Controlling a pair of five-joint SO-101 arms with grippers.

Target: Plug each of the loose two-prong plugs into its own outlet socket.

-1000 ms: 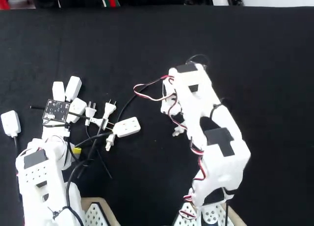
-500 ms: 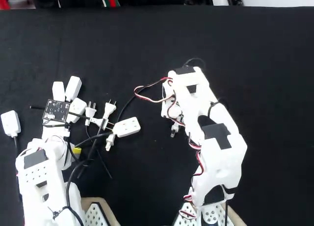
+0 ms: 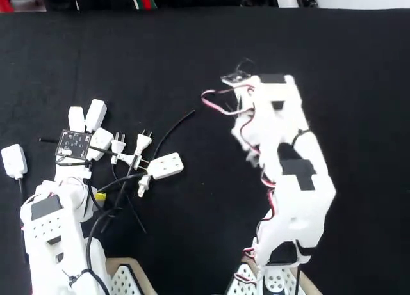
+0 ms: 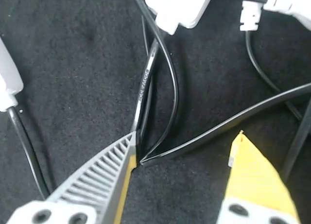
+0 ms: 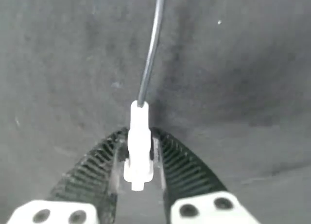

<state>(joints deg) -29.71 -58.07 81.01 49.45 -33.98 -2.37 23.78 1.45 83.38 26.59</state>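
Note:
My right gripper is shut on a small white two-prong plug, whose black cord leads away over the cloth. In the high view this gripper sits mid-table, right of the white outlet block. Two loose plugs lie prongs up beside the block, and a third lies just below it. My left gripper is open, low over a tangle of black cords, with the block's end beyond it.
A white adapter lies at the far left edge. White blocks sit above the left arm. A black cord runs diagonally from the plug cluster towards the right arm. Black cloth stretches open at the back and right.
The right arm has swung to the right and slightly away, carrying its plug; the black cord now stretches out diagonally behind it. The left arm has kept still.

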